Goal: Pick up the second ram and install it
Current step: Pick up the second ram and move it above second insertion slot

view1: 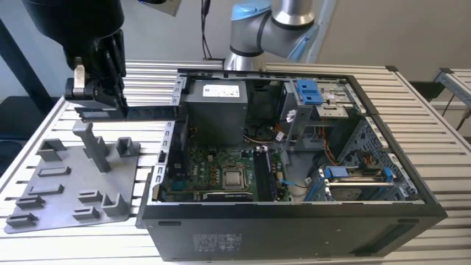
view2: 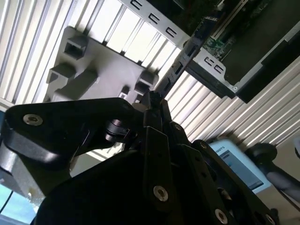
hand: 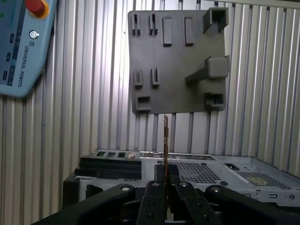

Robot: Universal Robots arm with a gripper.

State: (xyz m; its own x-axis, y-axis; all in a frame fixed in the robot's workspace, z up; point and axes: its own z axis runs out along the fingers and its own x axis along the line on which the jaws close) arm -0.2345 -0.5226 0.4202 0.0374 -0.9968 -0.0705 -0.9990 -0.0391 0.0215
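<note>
Custody confirmed: second ram (hand: 165,136) is clamped edge-on in the closed hand (hand: 165,174), over the counter (view1: 74,245) at ten o'clock of the case (view1: 294,221) in the exterior view. Judged light, stiff, fragile; board edges preferred, contacts avoided.

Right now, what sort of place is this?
Probably a robotics lab or test bench for PC assembly: an open computer case on a slatted metal table, a grey fixture tray beside it, and the gripper holding the second ram.
</note>
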